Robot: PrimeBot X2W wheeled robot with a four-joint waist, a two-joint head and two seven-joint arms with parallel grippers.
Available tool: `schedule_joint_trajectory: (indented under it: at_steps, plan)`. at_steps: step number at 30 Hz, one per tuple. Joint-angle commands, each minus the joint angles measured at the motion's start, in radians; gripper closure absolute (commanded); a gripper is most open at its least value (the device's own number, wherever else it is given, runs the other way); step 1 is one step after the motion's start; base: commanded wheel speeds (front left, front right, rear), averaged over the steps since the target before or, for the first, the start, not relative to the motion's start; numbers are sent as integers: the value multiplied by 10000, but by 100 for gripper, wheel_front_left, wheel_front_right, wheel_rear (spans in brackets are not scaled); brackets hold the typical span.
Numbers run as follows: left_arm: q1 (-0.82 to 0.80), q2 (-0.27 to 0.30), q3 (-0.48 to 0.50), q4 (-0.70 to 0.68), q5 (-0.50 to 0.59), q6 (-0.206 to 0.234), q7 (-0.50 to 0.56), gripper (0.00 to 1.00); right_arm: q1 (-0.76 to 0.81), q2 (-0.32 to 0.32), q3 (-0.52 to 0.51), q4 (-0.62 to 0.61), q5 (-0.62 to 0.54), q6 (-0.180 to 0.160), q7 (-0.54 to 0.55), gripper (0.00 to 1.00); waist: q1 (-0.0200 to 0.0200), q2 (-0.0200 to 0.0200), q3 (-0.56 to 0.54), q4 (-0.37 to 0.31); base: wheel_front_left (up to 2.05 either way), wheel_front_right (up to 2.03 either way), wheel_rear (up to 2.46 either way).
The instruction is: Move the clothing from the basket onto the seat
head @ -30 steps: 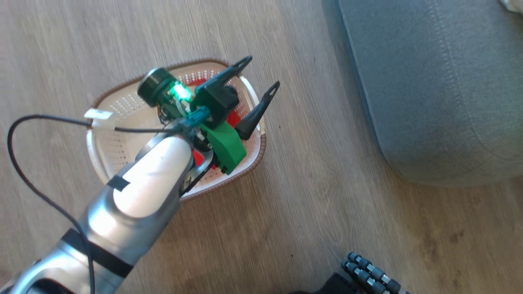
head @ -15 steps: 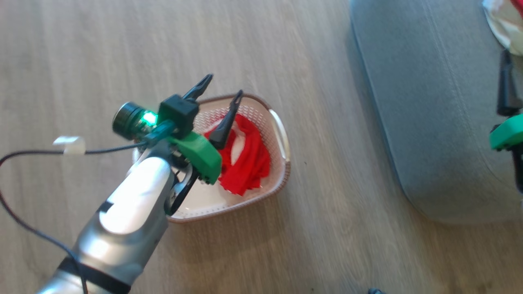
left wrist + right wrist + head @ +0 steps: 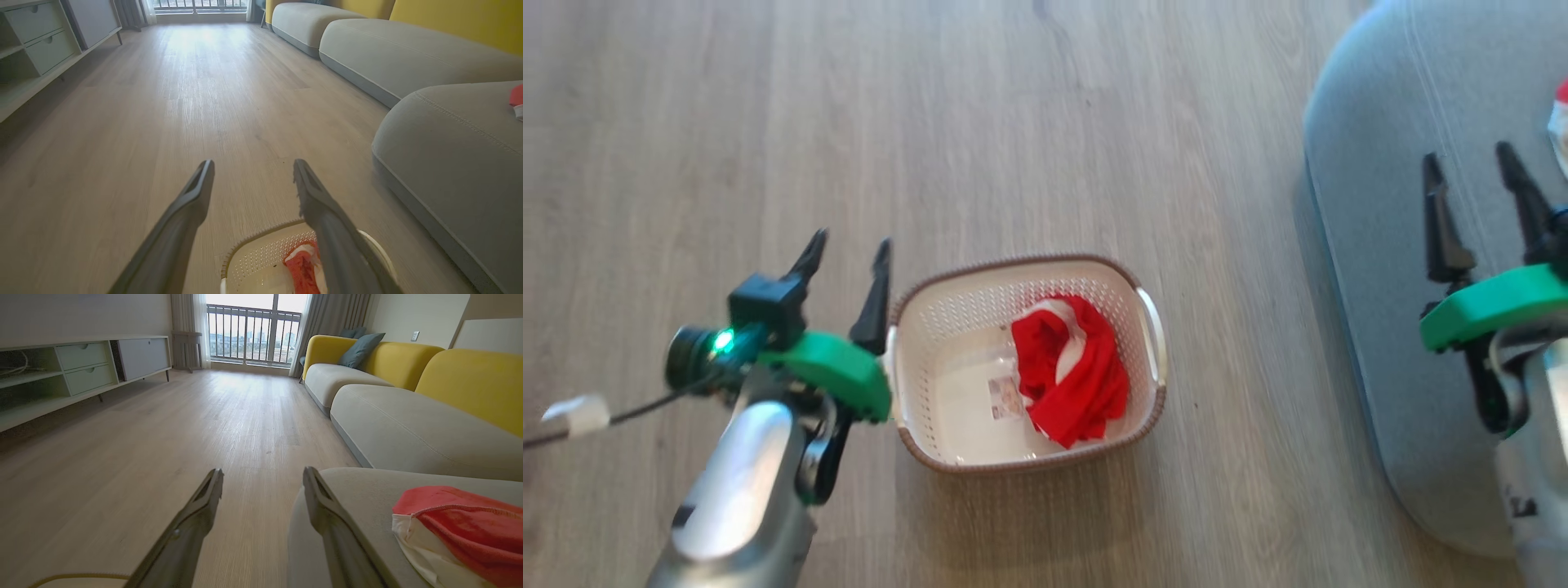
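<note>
Centre of the head view: the basket [image 3: 939, 318] is showing cream, dotted with perforations, under a brown braided rim, and the clothing [image 3: 1072, 371] inside is showing bright red with a white stripe. Right edge: the seat [image 3: 1372, 269] is reading grey with a pale stitch line, over a floor [image 3: 931, 122] showing light wood grain. Upper right of the right wrist view: the backrests [image 3: 470, 379] are showing yellow, beside a teal cushion [image 3: 361, 349].
</note>
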Motion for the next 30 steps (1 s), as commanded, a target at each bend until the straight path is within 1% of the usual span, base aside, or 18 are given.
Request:
schedule_joint_trajectory:
  at_steps: [1, 9, 12, 16, 22, 30]
  plan:
    - [-199, 160, 456, -366, 81, 36, -94, 0, 24, -55, 182, -344, 81, -2, -93, 0, 1, -1, -267, 215, 0, 0, 0]
    - [1059, -14, 2039, -646, 589, 114, -95, 0, 573, 414, 469, -280, 204, -2, -93, 0, 1, -1, -969, 359, 0, 0, 0]
    - [1471, -134, 2451, -709, 821, 57, -95, 0, 815, 573, 581, -153, 227, -2, -93, 0, 1, -1, -1193, 356, 0, 0, 0]
    - [1993, -333, 3035, -896, 1092, 87, -95, 0, 1170, 772, 805, -62, 108, -2, -93, 0, 1, -1, -1463, 300, 0, 0, 0]
    - [2703, -633, 3717, -1209, 1509, 121, -95, 0, 1604, 1085, 987, 7, 135, -2, -93, 0, 1, -1, -1733, 264, 0, 0, 0]
    - [3328, -899, 4247, -1690, 1906, -16, -95, 0, 2035, 1408, 1156, -121, 158, -2, -93, 0, 1, -1, -1910, 344, 0, 0, 0]
